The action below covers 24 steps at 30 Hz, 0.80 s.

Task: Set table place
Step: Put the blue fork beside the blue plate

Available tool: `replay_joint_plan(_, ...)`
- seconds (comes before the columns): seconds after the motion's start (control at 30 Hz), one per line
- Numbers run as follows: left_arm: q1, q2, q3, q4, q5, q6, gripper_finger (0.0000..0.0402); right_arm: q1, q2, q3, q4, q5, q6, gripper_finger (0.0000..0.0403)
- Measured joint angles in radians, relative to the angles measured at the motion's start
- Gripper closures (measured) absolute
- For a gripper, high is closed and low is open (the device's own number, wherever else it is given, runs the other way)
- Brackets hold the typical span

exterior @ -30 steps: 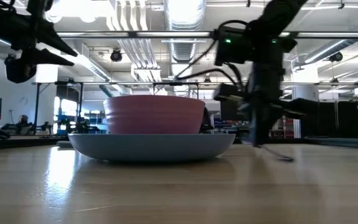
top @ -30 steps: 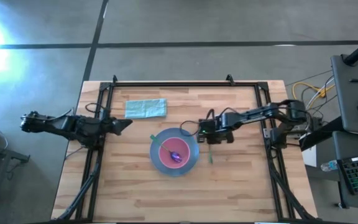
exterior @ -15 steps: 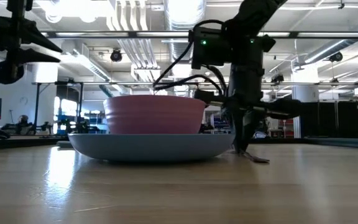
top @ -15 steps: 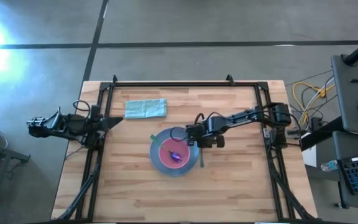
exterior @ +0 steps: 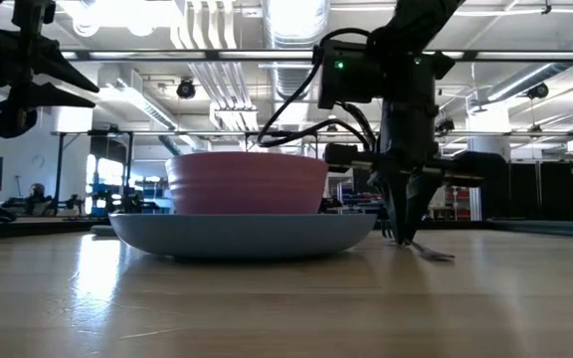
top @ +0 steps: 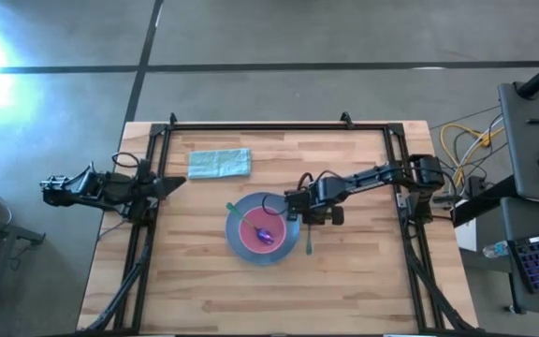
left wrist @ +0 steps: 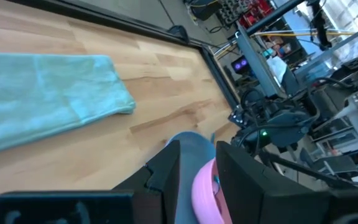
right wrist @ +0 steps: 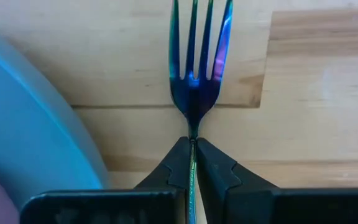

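Where counted: one fork, one plate.

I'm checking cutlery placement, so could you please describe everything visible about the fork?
The fork is slim, shiny metal with a blue-green sheen and four tines. The right end effector is shut on its thin handle. It sits beside the blue plate, tines low over the wooden table; contact with the table is unclear.
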Motion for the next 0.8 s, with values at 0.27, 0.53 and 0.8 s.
replay_joint_plan(0.27, 0.000, -0.009, 0.005, 0.004, -0.022, -0.008, 0.0312, 0.002, 0.000, -0.001, -0.004, 0.007, -0.051, 0.0375)
replay_joint_plan(0.53, 0.000, -0.007, 0.009, 0.010, -0.044, -0.007, 0.0312, 0.002, 0.000, 0.000, -0.001, 0.001, -0.053, 0.0319)
replay_joint_plan(0.8, 0.000, -0.006, 0.008, 0.014, -0.052, -0.008, 0.0312, 0.002, -0.040, 0.061, -0.014, 0.000, -0.109, 0.0291)
